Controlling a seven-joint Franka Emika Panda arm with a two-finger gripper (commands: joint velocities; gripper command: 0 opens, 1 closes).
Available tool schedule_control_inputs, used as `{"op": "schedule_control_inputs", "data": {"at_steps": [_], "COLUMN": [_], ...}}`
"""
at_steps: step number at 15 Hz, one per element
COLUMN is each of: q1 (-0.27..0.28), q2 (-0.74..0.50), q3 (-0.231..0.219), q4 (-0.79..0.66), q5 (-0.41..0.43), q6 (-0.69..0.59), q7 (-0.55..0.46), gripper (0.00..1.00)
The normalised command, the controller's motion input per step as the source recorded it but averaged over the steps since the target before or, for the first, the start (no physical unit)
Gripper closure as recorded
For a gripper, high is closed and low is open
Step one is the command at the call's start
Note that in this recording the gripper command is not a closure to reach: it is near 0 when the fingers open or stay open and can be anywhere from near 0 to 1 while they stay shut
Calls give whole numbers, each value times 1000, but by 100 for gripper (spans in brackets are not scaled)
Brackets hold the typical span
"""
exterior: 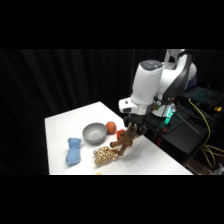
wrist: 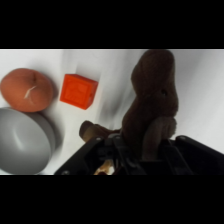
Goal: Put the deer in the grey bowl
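At the left side of the white desk point(exterior: 60, 125), in the side view, lies a light blue plush point(exterior: 73, 151). To its right stands the grey bowl point(exterior: 94, 133), empty, with an orange-red round fruit point(exterior: 110, 127) just behind its right edge. In front of the bowl lies a tan plush with dark spots point(exterior: 104, 155). Further right hangs the deer point(exterior: 126, 141), dark brown, with its limbs dangling down; its lower end is very near the spotted plush, and I cannot tell if they touch. Above it is the hand point(exterior: 133, 124), which is closed on the upper part of the deer and holds it off the desk, a little to the right of the bowl.

In the wrist view, the bowl point(wrist: 22, 142) is at the left, the fruit point(wrist: 26, 90) above it, then a red-orange block point(wrist: 78, 91), and at the right the deer point(wrist: 152, 100) stretches away from the hand point(wrist: 132, 155).

I judge that the deer is light and very soft. It bends and swings easily, so it can drag on the spotted plush or catch on the bowl rim. It is not fragile or slippery. A hold on the thick body seems safer than on a thin limb, because a limb can slip out.
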Motion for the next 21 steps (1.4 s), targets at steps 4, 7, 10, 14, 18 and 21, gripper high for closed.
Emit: {"op": "schedule_control_inputs", "data": {"at_steps": [4, 7, 10, 14, 18, 21], "q1": [-247, -207, -132, -85, -62, -65], "q2": [-153, 325, 531, 500, 381, 267], "q3": [-44, -70, -75, -95, -92, -37], "q4": [349, 429, 481, 494, 447, 327], "q5": [97, -57, -39, 3, 17, 113], "q6": [-345, 15, -23, -57, -112, -75], "q7": [-352, -143, -126, -183, -170, -207], "gripper": [47, 46, 49, 50, 51, 50]}}
